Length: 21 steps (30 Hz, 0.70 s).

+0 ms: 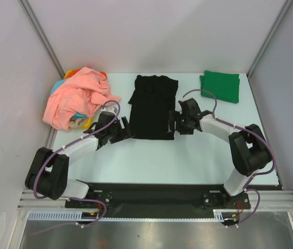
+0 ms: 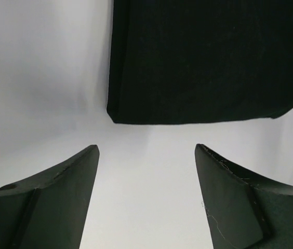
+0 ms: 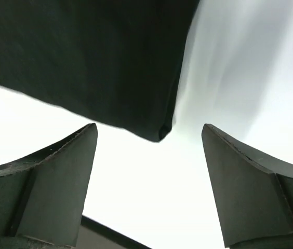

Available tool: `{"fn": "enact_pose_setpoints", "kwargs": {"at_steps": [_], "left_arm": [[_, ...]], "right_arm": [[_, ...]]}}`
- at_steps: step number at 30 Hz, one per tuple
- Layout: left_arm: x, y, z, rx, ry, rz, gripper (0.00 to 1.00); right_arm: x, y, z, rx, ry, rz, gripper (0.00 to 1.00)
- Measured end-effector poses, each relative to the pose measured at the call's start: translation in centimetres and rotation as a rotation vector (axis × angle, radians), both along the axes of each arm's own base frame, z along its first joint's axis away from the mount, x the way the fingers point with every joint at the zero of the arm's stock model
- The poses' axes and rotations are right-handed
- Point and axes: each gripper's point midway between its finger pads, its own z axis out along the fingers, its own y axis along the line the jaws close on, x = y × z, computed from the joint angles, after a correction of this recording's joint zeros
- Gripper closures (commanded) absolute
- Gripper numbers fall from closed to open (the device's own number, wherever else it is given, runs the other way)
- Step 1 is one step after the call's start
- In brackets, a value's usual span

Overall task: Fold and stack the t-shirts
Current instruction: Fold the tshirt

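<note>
- Left tool (image 2: 147, 147): released, jaws wide, nothing between; low over the surface (image 1: 162, 161), just short of the near-left corner of the black t-shirt (image 1: 154, 106).
- Right tool (image 3: 149, 126): likewise released and empty; aimed at the near-right corner of the same shirt, apart from the cloth.
- Black t-shirt: flat, folded to a long strip, mid-surface; green t-shirt (image 1: 221, 85) folded at far right; salmon-pink t-shirt (image 1: 79, 96) crumpled atop a pile at far left.
- Likely faults: top layer alone pinched at a corner, opening the fold; unequal lift between tools, skewing the next crease; left arm brushing the nearby pile.
</note>
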Motion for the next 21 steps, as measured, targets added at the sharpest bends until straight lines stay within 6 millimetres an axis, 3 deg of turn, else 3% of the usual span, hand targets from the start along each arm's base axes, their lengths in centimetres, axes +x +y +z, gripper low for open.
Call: {"fn": "enact_pose_setpoints", "kwargs": {"at_steps": [5,10,13,14,15,19,21], "left_arm": [[0.9,0.3,-0.3,-0.019,0.000,0.024,0.21],[1.0,0.1,-0.8,-0.026,0.012,0.024,0.23],[1.4,-0.1,-0.8,-0.036,0.005,0.027,0.23],[1.5,-0.1,-0.8,-0.038,0.003,0.028,0.24],[1.6,-0.2,-0.9,-0.041,0.004,0.032,0.24],[2.0,-0.4,-1.6,-0.050,0.008,0.042,0.27],[2.0,-0.4,-1.9,-0.054,0.014,0.046,0.31]], "right_arm": [[-3.1,0.0,-3.5,0.099,0.100,0.004,0.15],[-1.5,0.5,-3.1,0.225,0.065,-0.012,0.23],[-1.3,0.8,-3.5,0.260,0.059,-0.010,0.44],[-1.5,0.9,-3.7,0.273,0.065,-0.008,0.61],[-1.7,0.9,-3.9,0.279,0.067,-0.009,0.68],[-2.7,0.5,-4.9,0.296,0.095,-0.019,0.87],[-2.8,0.4,-4.9,0.306,0.101,-0.021,0.89]]}}
